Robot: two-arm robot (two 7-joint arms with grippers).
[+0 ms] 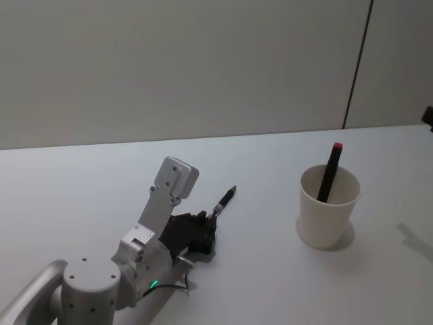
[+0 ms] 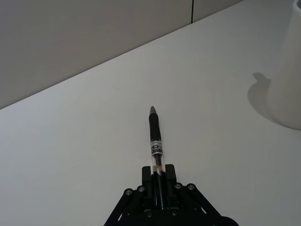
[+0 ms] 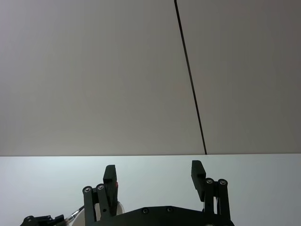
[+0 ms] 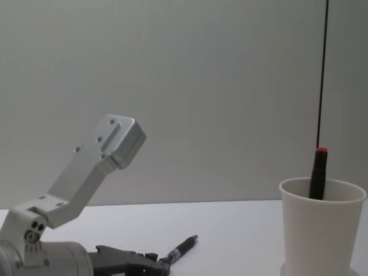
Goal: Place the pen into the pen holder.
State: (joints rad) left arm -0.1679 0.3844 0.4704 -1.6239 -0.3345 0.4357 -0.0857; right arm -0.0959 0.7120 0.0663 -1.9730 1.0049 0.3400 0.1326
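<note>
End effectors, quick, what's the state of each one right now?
Left end effector: closed, holding the pen.
Right end effector: open, holding nothing.

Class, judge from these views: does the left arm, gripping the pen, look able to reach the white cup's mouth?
Probably yes. Bare table lies between the left gripper, shut on the pen, and the pen holder; a red-capped marker inside leaves most of its mouth free.
</note>
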